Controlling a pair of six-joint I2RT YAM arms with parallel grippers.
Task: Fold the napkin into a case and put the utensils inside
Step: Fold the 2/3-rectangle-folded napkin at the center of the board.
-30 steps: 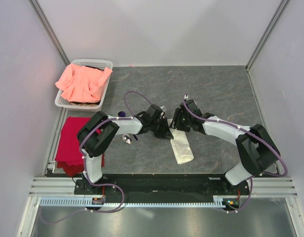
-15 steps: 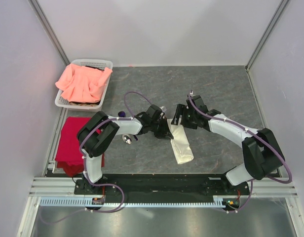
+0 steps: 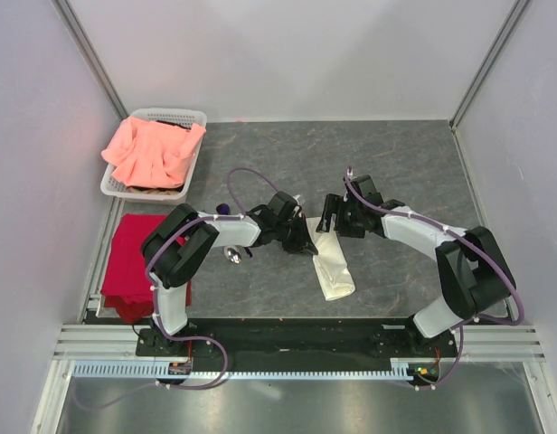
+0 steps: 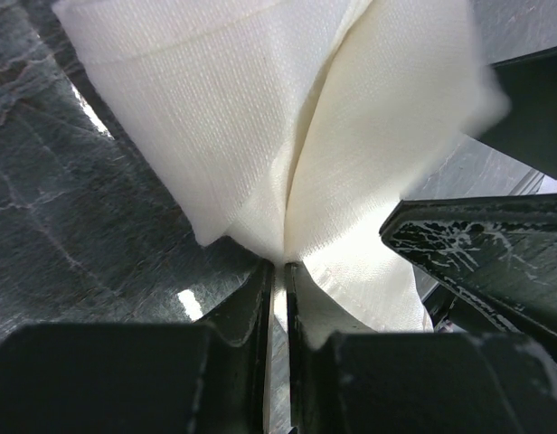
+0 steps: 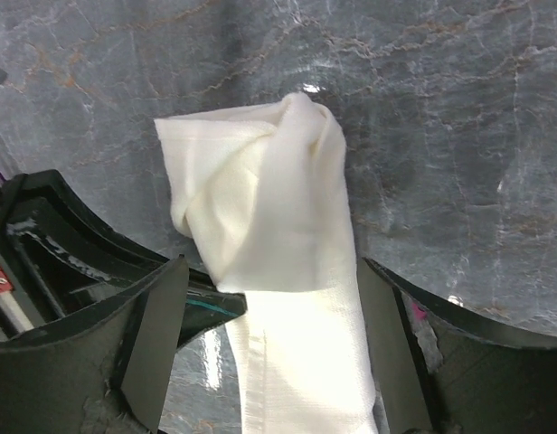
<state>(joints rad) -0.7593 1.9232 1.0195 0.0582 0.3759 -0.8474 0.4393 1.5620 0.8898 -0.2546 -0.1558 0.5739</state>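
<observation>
The cream-white napkin (image 3: 333,264) lies folded into a narrow strip, a flat case, on the dark stone-patterned table (image 3: 405,172). My left gripper (image 3: 307,244) is at its far left edge, jaws shut on a fold of the napkin (image 4: 287,136) that bunches up just ahead of the fingertips (image 4: 260,289). My right gripper (image 3: 331,217) hovers open over the strip's far end. In the right wrist view the napkin (image 5: 269,208) runs between its spread fingers (image 5: 156,334) without touching them. A shiny spoon bowl (image 3: 233,257) shows beside the left arm; the ends of a purple utensil show there too.
A white basket (image 3: 184,116) holding a salmon-pink cloth (image 3: 152,149) stands at the back left. A red cloth (image 3: 129,258) lies at the left edge of the table. Pale walls close in the left, right and back sides.
My right gripper has opened off the napkin's far end and pulled back a little. My left gripper has closed tighter on the fold. The napkin strip has stayed in place.
</observation>
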